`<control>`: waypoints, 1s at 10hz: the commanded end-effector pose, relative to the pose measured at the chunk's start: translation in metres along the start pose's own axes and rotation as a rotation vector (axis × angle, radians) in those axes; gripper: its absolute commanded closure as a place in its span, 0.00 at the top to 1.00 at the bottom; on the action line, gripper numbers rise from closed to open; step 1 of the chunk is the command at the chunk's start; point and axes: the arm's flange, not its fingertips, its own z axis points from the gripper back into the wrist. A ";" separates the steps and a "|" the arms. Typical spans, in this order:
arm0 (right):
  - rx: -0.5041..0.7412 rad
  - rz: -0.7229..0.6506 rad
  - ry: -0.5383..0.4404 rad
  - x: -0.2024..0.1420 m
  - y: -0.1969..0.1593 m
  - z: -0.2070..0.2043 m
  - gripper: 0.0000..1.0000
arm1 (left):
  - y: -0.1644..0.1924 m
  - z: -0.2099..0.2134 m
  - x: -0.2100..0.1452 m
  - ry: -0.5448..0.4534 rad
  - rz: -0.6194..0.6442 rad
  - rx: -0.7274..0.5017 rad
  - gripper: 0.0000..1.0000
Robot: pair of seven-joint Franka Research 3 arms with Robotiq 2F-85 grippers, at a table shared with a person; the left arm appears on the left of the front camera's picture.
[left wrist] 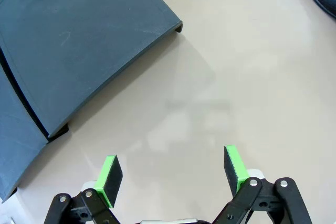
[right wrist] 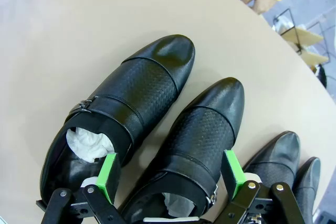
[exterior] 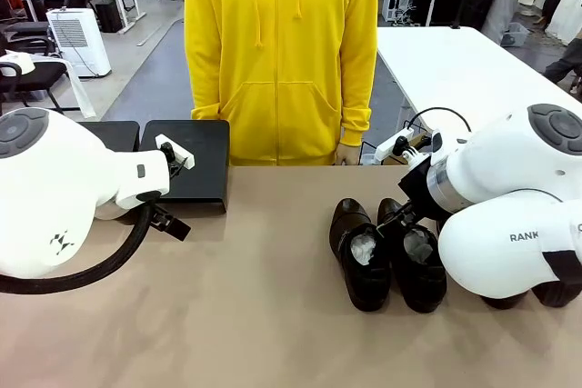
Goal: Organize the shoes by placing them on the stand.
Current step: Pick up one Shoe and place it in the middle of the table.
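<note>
Front view: a person in a yellow hoodie (exterior: pixel 282 52) stands at the far side of a tan table (exterior: pixel 255 333). The black stand (exterior: pixel 195 165) sits far left, and nothing is on its visible top. Two glossy black shoes (exterior: pixel 366 270), stuffed with paper, lie side by side right of centre.

Left wrist view: the left gripper (left wrist: pixel 172 174) hangs open over bare table near the stand's corner, holding nothing.

Right wrist view: the right gripper (right wrist: pixel 170 174) is open. Its green pads (right wrist: pixel 108 177) straddle the strapped shoe (right wrist: pixel 202 135) at its opening, unclamped. Another pair (right wrist: pixel 281 156) lies to the right. The leather looks stiff and slick, so the paper-backed collar seems the safest hold.
</note>
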 end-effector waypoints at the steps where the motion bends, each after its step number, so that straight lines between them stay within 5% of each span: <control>1: 0.000 -0.001 -0.001 0.000 0.000 0.000 1.00 | 0.001 0.000 0.000 0.000 0.004 0.000 1.00; 7: 0.000 -0.001 -0.001 0.000 0.000 0.000 1.00 | 0.000 0.000 0.000 0.000 0.000 0.000 1.00; 10: -0.088 -0.004 -0.081 0.004 0.005 0.051 1.00 | 0.020 0.064 -0.002 -0.077 0.039 0.087 1.00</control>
